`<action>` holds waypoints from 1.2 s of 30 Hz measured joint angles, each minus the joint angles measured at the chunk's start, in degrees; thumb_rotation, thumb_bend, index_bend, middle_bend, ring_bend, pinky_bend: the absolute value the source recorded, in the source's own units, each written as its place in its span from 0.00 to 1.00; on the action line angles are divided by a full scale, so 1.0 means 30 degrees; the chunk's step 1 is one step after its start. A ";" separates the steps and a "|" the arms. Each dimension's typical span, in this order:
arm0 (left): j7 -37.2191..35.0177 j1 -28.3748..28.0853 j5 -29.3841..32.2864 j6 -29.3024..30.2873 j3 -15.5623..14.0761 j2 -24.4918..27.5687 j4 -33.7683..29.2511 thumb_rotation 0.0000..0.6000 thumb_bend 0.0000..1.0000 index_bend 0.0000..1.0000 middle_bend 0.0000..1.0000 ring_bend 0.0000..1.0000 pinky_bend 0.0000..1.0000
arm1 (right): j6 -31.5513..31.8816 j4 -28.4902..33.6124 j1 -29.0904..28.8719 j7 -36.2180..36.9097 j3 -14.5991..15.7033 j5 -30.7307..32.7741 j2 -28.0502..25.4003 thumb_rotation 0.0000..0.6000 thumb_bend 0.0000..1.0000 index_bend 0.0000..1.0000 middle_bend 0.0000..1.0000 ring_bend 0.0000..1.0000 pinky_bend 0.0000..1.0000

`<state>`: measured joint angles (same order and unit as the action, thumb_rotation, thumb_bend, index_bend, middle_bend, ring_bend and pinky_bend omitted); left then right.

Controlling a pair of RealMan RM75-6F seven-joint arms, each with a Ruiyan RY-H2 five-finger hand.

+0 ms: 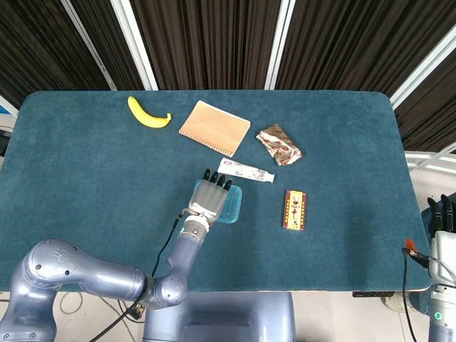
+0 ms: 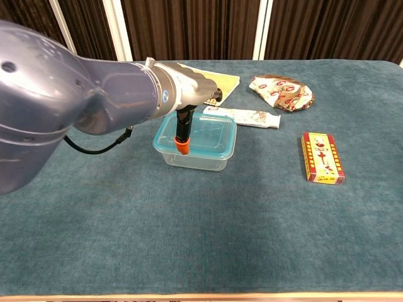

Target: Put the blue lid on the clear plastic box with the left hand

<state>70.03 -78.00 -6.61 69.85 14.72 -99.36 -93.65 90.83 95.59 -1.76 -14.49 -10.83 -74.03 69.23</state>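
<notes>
left hand (image 1: 211, 199) hides part of the blue lid (image 1: 234, 206)

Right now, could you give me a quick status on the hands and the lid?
Left hand flat over the lid, fingers spread. Lid sits on the box. Right hand off-table. Nothing blocking.
</notes>
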 measured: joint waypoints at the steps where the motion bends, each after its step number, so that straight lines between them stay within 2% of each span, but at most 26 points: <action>1: 0.0046 0.0011 0.0049 0.0083 0.0019 0.0109 -0.0236 1.00 0.13 0.06 0.04 0.00 0.00 | 0.0000 -0.0011 -0.0005 -0.0017 -0.0009 0.0003 -0.0008 1.00 0.30 0.11 0.03 0.00 0.00; 5: 0.0280 0.0068 0.0183 0.0534 0.0118 0.0858 -0.1636 1.00 0.16 0.11 0.09 0.00 0.00 | 0.0021 -0.0040 -0.0004 -0.0016 -0.0023 0.0014 0.0006 1.00 0.30 0.11 0.03 0.00 0.00; 11: -0.0963 0.0651 -0.1044 0.0480 0.0426 0.2078 -0.3018 1.00 0.34 0.40 0.36 0.01 0.00 | 0.0057 -0.0034 0.0011 0.0018 -0.0046 0.0041 0.0031 1.00 0.30 0.11 0.03 0.00 0.00; 13: -0.2175 0.1039 -0.1948 -0.0025 0.0566 0.2312 -0.2975 1.00 0.37 0.47 0.41 0.03 0.00 | 0.0084 -0.0026 0.0020 0.0025 -0.0055 0.0043 0.0033 1.00 0.30 0.11 0.03 0.00 0.00; 19: -0.5345 0.2197 -0.5693 -0.1797 0.0364 0.2849 -0.2031 1.00 0.42 0.61 0.48 0.07 0.00 | 0.0025 0.0001 0.0027 0.0037 -0.0031 0.0079 0.0043 1.00 0.30 0.11 0.03 0.00 0.00; 24: -0.6793 0.2736 -0.7333 -0.2609 -0.0140 0.2569 -0.0386 1.00 0.46 0.66 0.51 0.10 0.00 | 0.0012 0.0020 0.0027 0.0059 -0.0045 0.0117 0.0034 1.00 0.30 0.11 0.03 0.00 0.00; 30: -0.7366 0.2816 -0.8117 -0.2832 -0.0400 0.1598 0.1029 1.00 0.50 0.68 0.59 0.17 0.03 | -0.0051 0.0047 0.0027 0.0141 -0.0047 0.0154 0.0007 1.00 0.30 0.11 0.03 0.01 0.00; 36: -0.7203 0.2670 -0.8395 -0.2696 -0.0492 0.0847 0.1954 1.00 0.52 0.68 0.59 0.18 0.03 | -0.0124 0.0069 0.0020 0.0232 -0.0051 0.0207 -0.0016 1.00 0.30 0.11 0.03 0.01 0.00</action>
<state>48.43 -69.99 -31.80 61.76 13.25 -96.81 -87.79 90.45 95.79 -1.70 -13.79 -10.99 -73.40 69.18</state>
